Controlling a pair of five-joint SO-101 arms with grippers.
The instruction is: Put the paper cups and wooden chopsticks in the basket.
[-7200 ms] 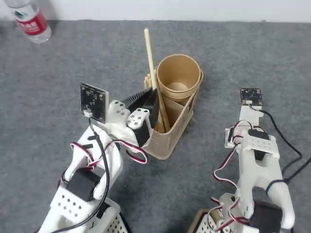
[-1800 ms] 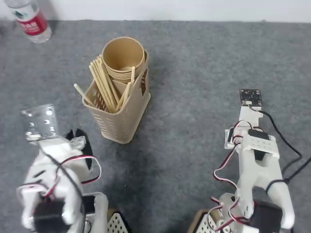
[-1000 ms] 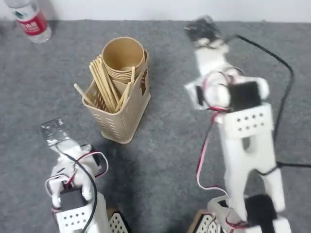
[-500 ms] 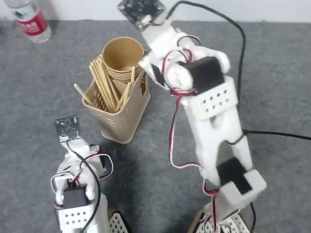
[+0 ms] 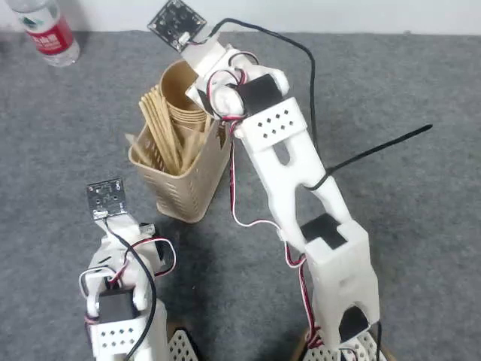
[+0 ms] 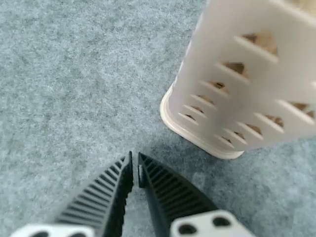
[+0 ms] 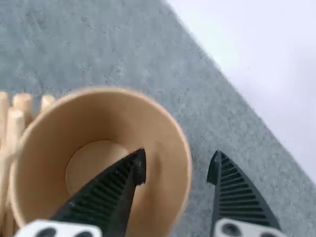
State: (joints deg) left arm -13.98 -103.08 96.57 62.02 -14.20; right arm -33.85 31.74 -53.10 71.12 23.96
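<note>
Near the table's point(image 5: 391, 90) front-left corner, the left arm point(image 5: 120, 293) sits folded back, where it was half a second ago. The left gripper point(image 6: 134, 159) hangs low over the grey surface, just short of the basket's foot. Its jaws are pressed almost together with nothing between them.

Left of the table's middle, the basket point(image 5: 188, 188) stands upright, much as before. The chopsticks point(image 5: 161, 135) are bunched in its left side and the stacked cups point(image 5: 174, 75) sit in the end towards the far edge.

The right arm point(image 5: 278, 143), folded at the front-right corner a couple of seconds ago, stretches diagonally across the table. Since the last frame it has swung further left and lower over the cups. The right gripper point(image 7: 177, 160) is spread wide, gripping nothing. One finger dips inside the top cup point(image 7: 163, 143), the other hangs outside its rim, and the chopstick ends point(image 7: 15, 118) lie just beside the cup.

A bottle point(image 5: 49, 30) lies at the far-left corner.
</note>
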